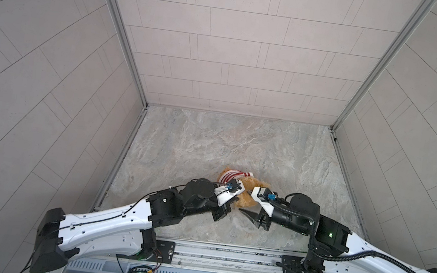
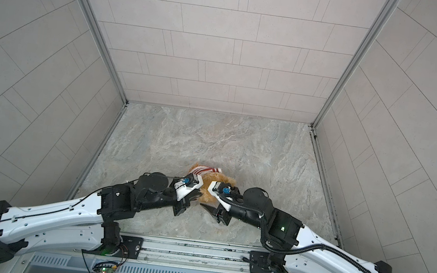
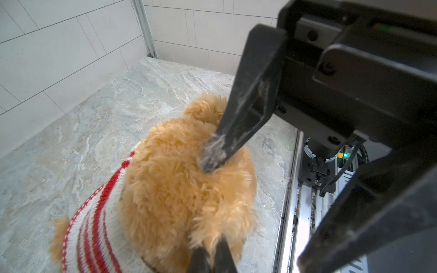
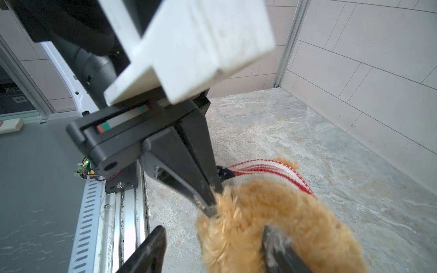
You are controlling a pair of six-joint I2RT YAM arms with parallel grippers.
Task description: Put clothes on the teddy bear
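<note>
Works on the teddy bear (image 3: 179,189), lying partly inside the red-and-white striped sweater (image 3: 94,224) near the front edge of the tabletop (image 1: 210,147). Clenches left tool (image 3: 212,257) on its fur; holds right tool (image 4: 212,238) released, astride the body. Looks mid-dressing; calls next for catching the sweater's edge and drawing it further.

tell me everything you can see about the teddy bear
The teddy bear is small, fluffy, golden-brown plush, lying on the marbled table near the front edge. A red-and-white striped knitted sweater covers part of it. The left gripper pinches its fur, jaws shut; the right gripper straddles it, jaws open, one touching the fur. Its face is hidden.
</note>
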